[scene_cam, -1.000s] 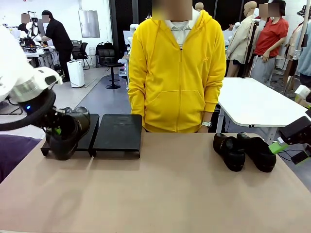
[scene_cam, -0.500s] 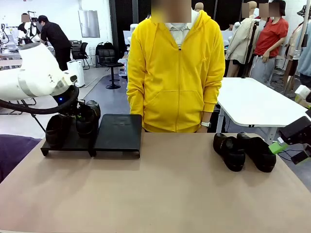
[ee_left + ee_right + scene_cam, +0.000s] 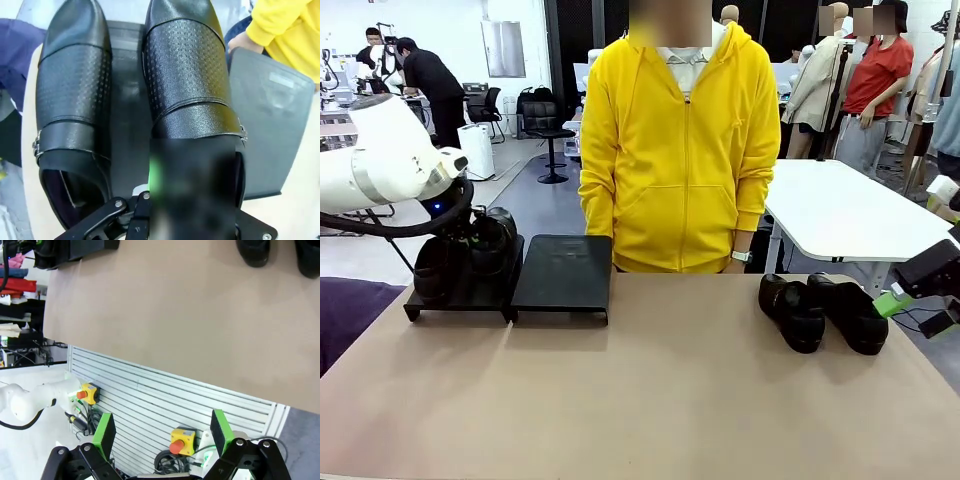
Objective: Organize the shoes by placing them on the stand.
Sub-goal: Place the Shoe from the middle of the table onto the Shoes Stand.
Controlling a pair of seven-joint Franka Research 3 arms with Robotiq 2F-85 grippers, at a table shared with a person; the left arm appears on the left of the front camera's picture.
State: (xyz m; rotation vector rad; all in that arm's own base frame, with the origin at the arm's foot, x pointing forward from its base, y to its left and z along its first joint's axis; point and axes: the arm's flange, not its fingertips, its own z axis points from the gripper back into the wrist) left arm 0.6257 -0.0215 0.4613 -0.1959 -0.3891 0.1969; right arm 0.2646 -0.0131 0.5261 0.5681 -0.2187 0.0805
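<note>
Two black shoes stand on the left tray of the stand. My left gripper is shut on the heel end of the right-hand one, which sits beside the other shoe. In the left wrist view the held shoe and its neighbour lie side by side, toes pointing away, and my gripper is a blur at the shoe's opening. Another two shoes rest on the table at the right. Next to them, at the right edge, my right gripper hangs open with nothing in it.
The stand's right tray is bare. A person in a yellow hoodie stands at the far edge behind the stand. The tan table stretches wide in the middle. Below its near edge, red stop buttons show.
My left arm lowered the shoe from in front of the stand onto the left tray beside the other shoe. The right arm stayed still.
</note>
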